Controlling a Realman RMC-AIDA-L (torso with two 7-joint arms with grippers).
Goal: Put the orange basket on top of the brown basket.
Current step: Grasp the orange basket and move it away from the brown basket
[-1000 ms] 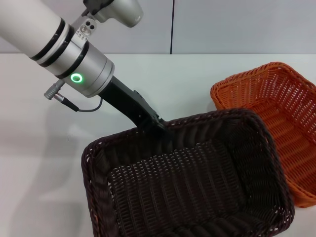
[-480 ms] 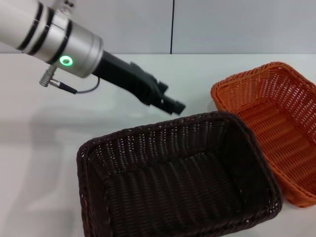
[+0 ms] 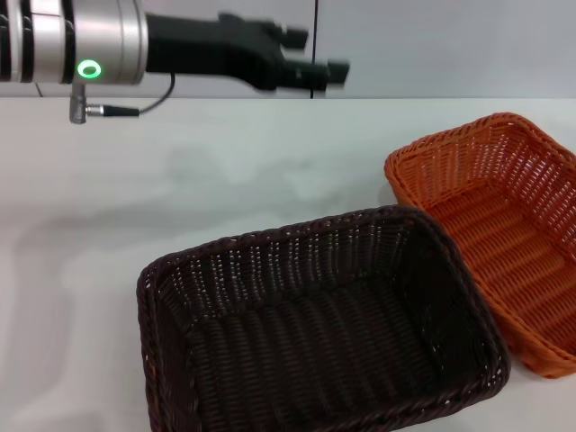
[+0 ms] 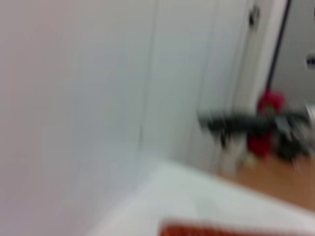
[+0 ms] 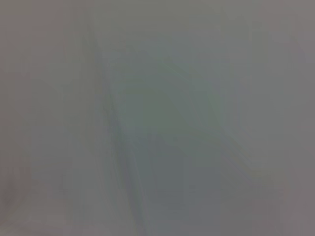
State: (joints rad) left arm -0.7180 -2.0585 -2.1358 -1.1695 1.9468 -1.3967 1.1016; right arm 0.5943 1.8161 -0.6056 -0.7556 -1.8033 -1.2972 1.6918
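While the brown basket (image 3: 315, 328) rests on the table (image 3: 180, 180) with the orange basket (image 3: 504, 243) touching its right side, not yet on top, the next grasp should take the orange rim firmly and lift it clear before crossing over. Compared with 1 second ago, the left gripper (image 3: 315, 65) has released the brown basket's far rim and risen high behind it, fingers wide open and empty. The right gripper is not seen.

Left tool (image 3: 317, 65) high above the table (image 3: 225, 171), brown basket (image 3: 315, 333) touching orange basket (image 3: 504, 243) alongside.
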